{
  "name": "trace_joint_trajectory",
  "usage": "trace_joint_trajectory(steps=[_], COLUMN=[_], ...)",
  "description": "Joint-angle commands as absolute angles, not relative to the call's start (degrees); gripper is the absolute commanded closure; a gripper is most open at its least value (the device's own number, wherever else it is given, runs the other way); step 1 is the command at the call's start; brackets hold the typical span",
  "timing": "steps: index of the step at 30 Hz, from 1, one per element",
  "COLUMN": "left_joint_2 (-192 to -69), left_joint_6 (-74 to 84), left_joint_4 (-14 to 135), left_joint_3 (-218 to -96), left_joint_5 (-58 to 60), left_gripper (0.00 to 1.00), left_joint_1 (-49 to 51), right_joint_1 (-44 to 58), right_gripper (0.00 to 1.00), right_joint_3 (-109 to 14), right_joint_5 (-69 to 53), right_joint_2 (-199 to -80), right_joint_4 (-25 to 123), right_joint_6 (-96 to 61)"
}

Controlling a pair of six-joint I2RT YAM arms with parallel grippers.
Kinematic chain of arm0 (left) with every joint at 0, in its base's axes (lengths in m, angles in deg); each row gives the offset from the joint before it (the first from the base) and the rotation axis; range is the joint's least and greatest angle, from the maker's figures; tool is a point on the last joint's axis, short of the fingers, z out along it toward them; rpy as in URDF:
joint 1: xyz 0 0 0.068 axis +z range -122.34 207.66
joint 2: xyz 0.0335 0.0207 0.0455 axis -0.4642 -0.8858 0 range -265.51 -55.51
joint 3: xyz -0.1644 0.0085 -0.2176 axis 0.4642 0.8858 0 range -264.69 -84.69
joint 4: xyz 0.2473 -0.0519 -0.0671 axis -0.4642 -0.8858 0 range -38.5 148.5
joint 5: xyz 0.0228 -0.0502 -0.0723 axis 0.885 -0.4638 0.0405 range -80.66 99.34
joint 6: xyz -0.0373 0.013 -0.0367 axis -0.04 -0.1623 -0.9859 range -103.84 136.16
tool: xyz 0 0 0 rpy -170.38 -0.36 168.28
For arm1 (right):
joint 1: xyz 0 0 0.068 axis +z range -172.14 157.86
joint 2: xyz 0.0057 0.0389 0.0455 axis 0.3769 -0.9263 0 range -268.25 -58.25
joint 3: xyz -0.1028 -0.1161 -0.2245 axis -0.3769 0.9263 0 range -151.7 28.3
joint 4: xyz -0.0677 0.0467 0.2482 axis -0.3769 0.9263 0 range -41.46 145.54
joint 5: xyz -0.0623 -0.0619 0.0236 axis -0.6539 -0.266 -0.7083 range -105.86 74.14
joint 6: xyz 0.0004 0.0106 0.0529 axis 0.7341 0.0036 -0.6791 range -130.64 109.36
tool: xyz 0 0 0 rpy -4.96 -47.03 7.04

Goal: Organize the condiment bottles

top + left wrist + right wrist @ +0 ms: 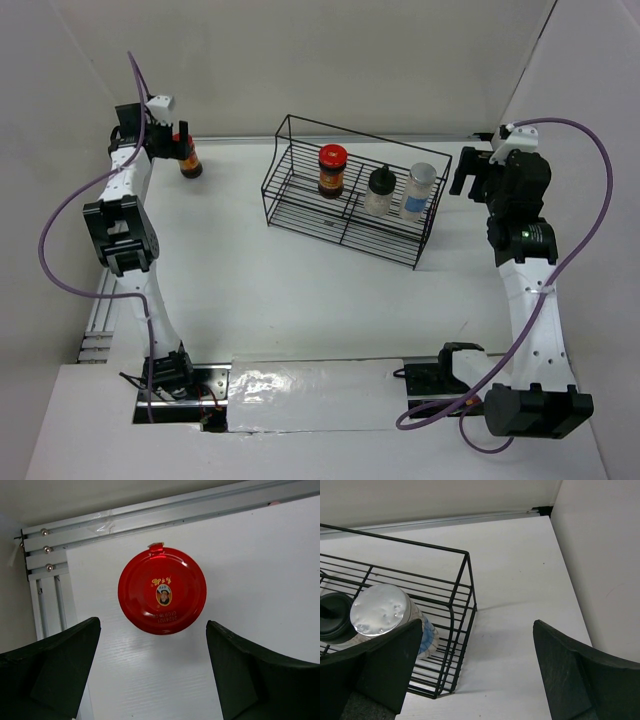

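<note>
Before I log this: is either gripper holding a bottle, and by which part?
Nothing is held. The left gripper is open above the red-lidded jar; the right gripper is open beside the rack.

Left wrist view: only the red lid of the jar [162, 591] shows, with body and label hidden beneath it; lid print too small to read. The left gripper [152, 627] fingers are cut off at the bottom edge. Right wrist view: black-capped bottle [331, 619] cropped by the left edge, whitish bottle [380, 611] lower half behind a right gripper [477, 625] finger, rack [462, 580] cut off at left. Overhead, bottle labels unreadable.
</note>
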State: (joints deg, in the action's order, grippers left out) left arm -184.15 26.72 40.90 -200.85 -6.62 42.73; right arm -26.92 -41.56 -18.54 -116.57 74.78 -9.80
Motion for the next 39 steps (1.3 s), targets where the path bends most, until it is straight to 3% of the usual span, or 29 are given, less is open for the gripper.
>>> trace_joint_trajectory(steps=[1,13,17,23,24,26,27,28,29,39], left_joint_2=[-187.42,-191.3,-192.08,-192.88,-192.97,-192.97,-192.88,-192.53,-191.83,-177.86], left_joint_6=[25.48,24.86,24.51,25.91,26.0,26.35,26.44,26.35,26.44,30.65], left_joint_4=[44.01,47.95,49.28,48.92,49.1,48.84,48.66,47.88,47.52,35.48], left_joint_3=[-204.65,-205.98,-206.58,-206.68,-206.59,-206.5,-206.59,-206.77,-206.85,-211.78], left_joint_5=[-10.16,-11.31,-11.66,-13.42,-13.42,-14.03,-14.3,-15.0,-15.7,-24.93], left_gripper=[0.01,0.01,0.07,0.32,0.43,0.55,0.72,0.8,0.98,1.0], left_joint_1=[42.51,42.16,42.16,42.16,42.16,42.16,42.16,42.16,42.24,41.28], right_joint_1=[-27.06,-27.06,-27.15,-27.06,-27.06,-27.06,-26.97,-27.06,-27.06,-27.06], right_gripper=[0.03,0.03,0.03,0.03,0.03,0.03,0.02,0.02,0.02,0.02], right_joint_3=[-42.19,-41.83,-41.57,-41.48,-41.66,-41.66,-41.75,-41.75,-41.75,-38.15], right_joint_5=[-20.25,-21.14,-20.78,-20.7,-20.61,-20.7,-20.7,-20.61,-20.52,-20.96], right_joint_2=[-115.73,-118.01,-118.28,-118.45,-118.45,-118.54,-118.63,-118.63,-118.54,-115.91], right_joint_4=[72.98,73.24,73.59,73.59,73.68,73.68,73.59,73.59,73.42,71.05], right_joint_6=[-10.37,-10.2,-10.46,-10.46,-10.46,-10.46,-10.46,-12.03,-12.04,-11.96])
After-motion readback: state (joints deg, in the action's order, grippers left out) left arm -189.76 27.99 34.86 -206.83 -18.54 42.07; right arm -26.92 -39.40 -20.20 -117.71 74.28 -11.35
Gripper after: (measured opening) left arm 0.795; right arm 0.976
